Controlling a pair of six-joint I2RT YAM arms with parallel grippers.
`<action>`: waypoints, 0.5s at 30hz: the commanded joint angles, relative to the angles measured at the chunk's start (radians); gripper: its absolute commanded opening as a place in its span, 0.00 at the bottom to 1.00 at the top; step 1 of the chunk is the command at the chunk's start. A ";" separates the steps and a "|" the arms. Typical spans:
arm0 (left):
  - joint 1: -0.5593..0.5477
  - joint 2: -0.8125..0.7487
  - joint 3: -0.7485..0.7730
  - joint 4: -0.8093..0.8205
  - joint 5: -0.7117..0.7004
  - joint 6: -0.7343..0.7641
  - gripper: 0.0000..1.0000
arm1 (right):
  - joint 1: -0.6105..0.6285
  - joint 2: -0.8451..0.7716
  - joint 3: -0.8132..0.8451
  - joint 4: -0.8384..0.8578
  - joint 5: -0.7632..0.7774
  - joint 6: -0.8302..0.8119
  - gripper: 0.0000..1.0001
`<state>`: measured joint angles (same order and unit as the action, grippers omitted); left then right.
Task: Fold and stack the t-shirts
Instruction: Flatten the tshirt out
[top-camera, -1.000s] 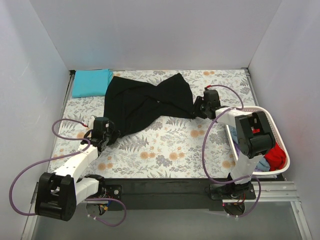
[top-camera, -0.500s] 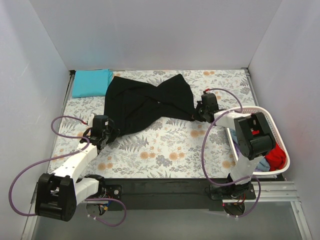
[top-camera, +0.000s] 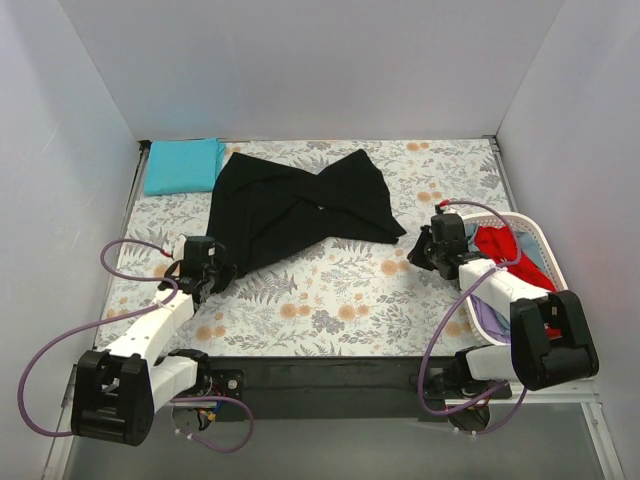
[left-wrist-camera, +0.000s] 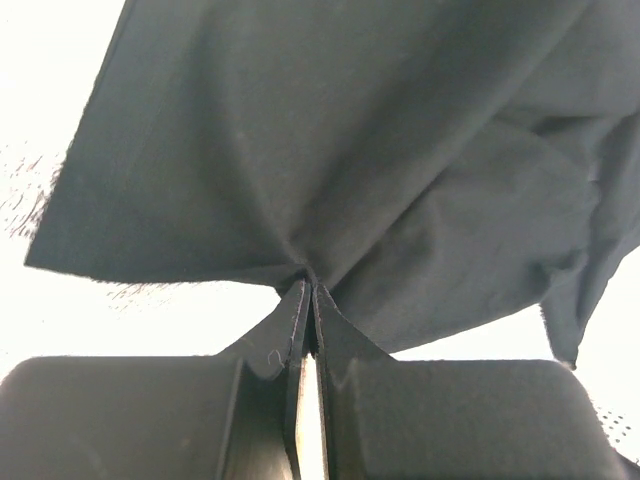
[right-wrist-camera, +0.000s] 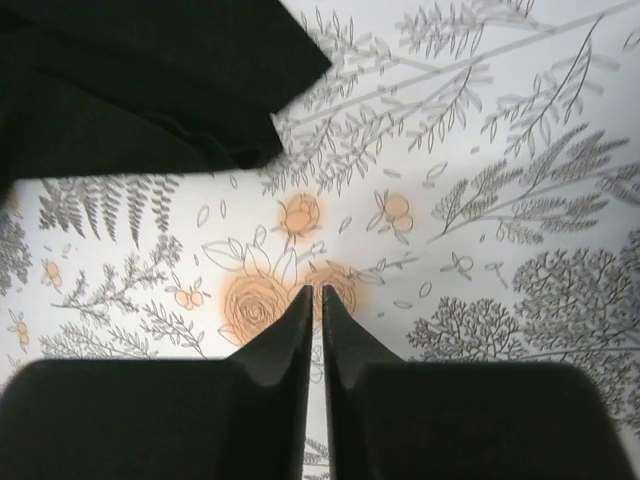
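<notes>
Black shirt (top-camera: 290, 205) lies toward the table's (top-camera: 340, 300) 11 o'clock, long axis running 8 to 2 o'clock. Left gripper (left-wrist-camera: 308, 290) is clamped on its 8 o'clock corner. Right gripper (right-wrist-camera: 312, 292) is closed and empty at 3 o'clock.

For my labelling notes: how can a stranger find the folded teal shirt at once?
Look at the floral table covering, then its far left corner. The teal t-shirt lies there, folded into a neat rectangle. Its neighbour, the black t-shirt, is larger and spread out.
</notes>
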<state>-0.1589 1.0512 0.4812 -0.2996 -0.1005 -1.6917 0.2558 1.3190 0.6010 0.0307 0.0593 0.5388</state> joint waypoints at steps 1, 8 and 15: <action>0.007 -0.002 -0.035 0.007 0.013 -0.023 0.00 | 0.054 -0.006 0.014 -0.003 -0.023 -0.031 0.19; 0.009 0.020 -0.078 -0.001 -0.022 -0.062 0.00 | 0.206 0.293 0.379 -0.029 -0.003 -0.135 0.31; 0.019 0.070 -0.104 -0.003 -0.028 -0.079 0.00 | 0.253 0.558 0.696 -0.058 -0.035 -0.223 0.37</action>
<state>-0.1490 1.1114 0.3988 -0.2871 -0.0971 -1.7554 0.5011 1.8034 1.1973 -0.0269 0.0422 0.3820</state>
